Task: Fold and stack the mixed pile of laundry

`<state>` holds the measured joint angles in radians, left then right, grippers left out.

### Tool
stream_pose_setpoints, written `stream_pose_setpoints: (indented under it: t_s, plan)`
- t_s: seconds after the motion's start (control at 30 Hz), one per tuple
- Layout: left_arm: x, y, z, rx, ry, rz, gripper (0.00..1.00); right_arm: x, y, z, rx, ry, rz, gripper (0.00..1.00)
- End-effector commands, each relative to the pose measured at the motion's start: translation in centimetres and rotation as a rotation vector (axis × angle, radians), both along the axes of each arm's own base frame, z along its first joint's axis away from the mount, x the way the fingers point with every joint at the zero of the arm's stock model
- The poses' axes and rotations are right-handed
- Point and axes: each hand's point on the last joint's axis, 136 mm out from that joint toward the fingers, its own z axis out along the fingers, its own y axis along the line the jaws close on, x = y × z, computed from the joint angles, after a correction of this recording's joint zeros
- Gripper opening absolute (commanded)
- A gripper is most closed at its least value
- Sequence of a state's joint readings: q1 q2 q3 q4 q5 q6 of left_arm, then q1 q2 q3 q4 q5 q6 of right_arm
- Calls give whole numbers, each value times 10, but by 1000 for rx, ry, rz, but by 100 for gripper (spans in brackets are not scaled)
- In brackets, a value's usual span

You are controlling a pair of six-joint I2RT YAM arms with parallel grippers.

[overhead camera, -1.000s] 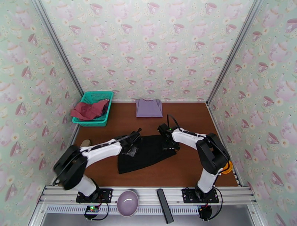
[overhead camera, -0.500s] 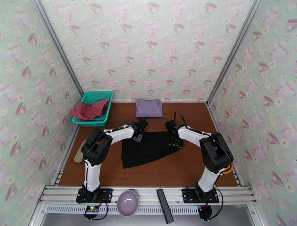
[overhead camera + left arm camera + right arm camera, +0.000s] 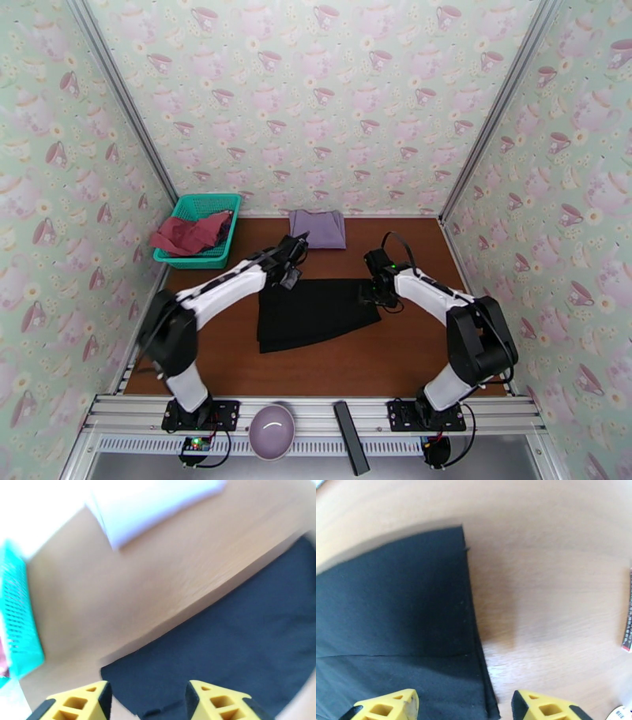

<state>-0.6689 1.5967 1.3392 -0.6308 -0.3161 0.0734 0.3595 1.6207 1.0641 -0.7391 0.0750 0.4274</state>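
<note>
The black garment (image 3: 316, 312) lies flat in the middle of the brown table, folded over on itself. My left gripper (image 3: 291, 270) hovers over its far left corner, open, and the black garment (image 3: 237, 638) shows below its yellow fingertips (image 3: 81, 701). My right gripper (image 3: 379, 294) hovers over the far right edge, open, and the doubled edge of the black garment (image 3: 395, 606) runs between its fingertips (image 3: 547, 707). A folded lavender cloth (image 3: 317, 227) lies by the back wall. The dusty-red top (image 3: 188, 234) hangs out of the teal basket (image 3: 207, 207).
The teal basket (image 3: 17, 614) stands at the back left corner, close to my left arm. Patterned walls close in three sides. A purple bowl (image 3: 272, 430) and a black bar (image 3: 350, 436) rest on the front rail. A white label (image 3: 628, 632) lies at the right.
Both grippers have moved a little toward the back. The garment now lies flatter and squarer. The left arm has stretched out further.
</note>
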Motion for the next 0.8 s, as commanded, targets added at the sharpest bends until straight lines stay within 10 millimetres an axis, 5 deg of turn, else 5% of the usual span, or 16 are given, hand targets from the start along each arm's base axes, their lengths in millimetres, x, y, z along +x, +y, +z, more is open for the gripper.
stream_pose_setpoints:
  t_s: [0.0,0.2,0.4,0.53,0.77]
  plan:
    - [-28,3,1,-92,54,17,61,-4,1,-6,22,17,22,67]
    - [-51,17,-27,-124,195,115,49,3,7,-20,67,35,9,65]
    - [-63,1,-59,-293,281,142,49,-15,14,-51,116,107,-24,62]
    - [-61,1,-69,-339,286,179,48,-19,16,-54,57,122,-10,60]
    - [-56,2,-89,-344,344,216,47,-17,21,-58,-39,150,26,33]
